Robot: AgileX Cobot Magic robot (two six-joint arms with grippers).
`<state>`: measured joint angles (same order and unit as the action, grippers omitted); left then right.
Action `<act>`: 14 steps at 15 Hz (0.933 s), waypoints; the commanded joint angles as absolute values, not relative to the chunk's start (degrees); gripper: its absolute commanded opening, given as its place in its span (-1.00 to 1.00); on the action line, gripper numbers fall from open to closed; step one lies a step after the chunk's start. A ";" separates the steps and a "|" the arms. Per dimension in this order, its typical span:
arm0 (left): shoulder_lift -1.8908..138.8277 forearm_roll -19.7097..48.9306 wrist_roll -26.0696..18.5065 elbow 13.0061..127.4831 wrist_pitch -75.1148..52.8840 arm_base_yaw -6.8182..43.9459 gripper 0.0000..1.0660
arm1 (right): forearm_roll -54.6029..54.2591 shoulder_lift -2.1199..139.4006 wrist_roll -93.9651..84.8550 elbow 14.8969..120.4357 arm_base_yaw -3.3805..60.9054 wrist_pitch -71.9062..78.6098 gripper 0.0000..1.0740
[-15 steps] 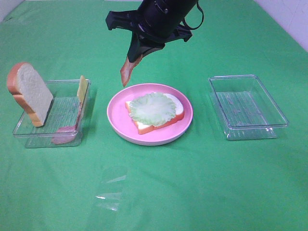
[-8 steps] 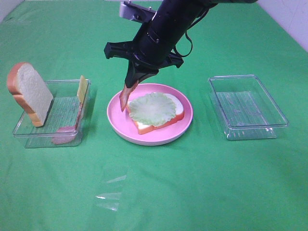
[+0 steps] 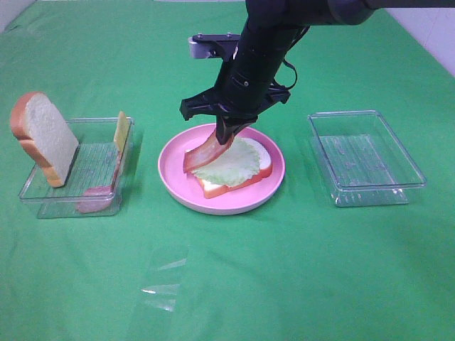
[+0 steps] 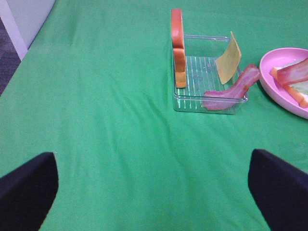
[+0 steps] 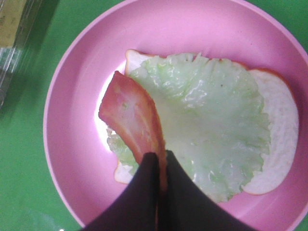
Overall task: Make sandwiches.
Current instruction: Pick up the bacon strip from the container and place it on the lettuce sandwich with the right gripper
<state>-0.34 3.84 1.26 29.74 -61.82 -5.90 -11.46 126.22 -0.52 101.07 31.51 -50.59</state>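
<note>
Reddish bacon (image 3: 206,153) hangs clenched in the right tool (image 3: 229,137), slanted low so its free end meets the lettuce (image 3: 238,165) at 9 o'clock on the half-built sandwich (image 3: 224,188), mid-plate (image 3: 170,181). The left tool (image 4: 154,187) gapes idle.

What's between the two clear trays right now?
Exterior high view: the pink plate, carrying a bread slice and lettuce; the right gripper holds a bacon strip over them.

Crusted bread slice (image 3: 260,156) lies flat on the pink plate (image 3: 170,172), lettuce leaf (image 3: 232,164) spread on top, bacon strip (image 3: 205,153) slanting over it.
</note>
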 commanded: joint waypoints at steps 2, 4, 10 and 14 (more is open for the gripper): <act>-1.15 3.84 1.09 29.68 -61.54 -5.79 0.88 | -10.31 126.22 1.78 101.36 31.28 -51.05 -1.00; -1.15 3.84 1.09 29.68 -61.54 -5.79 0.88 | -10.03 126.22 1.78 101.36 31.28 -51.11 -1.00; -1.15 3.84 1.09 29.68 -61.54 -5.79 0.88 | 0.00 126.11 1.78 101.36 31.28 -52.88 0.80; -1.15 3.84 1.09 29.68 -61.54 -5.79 0.88 | 4.81 121.70 2.81 101.47 31.28 -55.81 0.80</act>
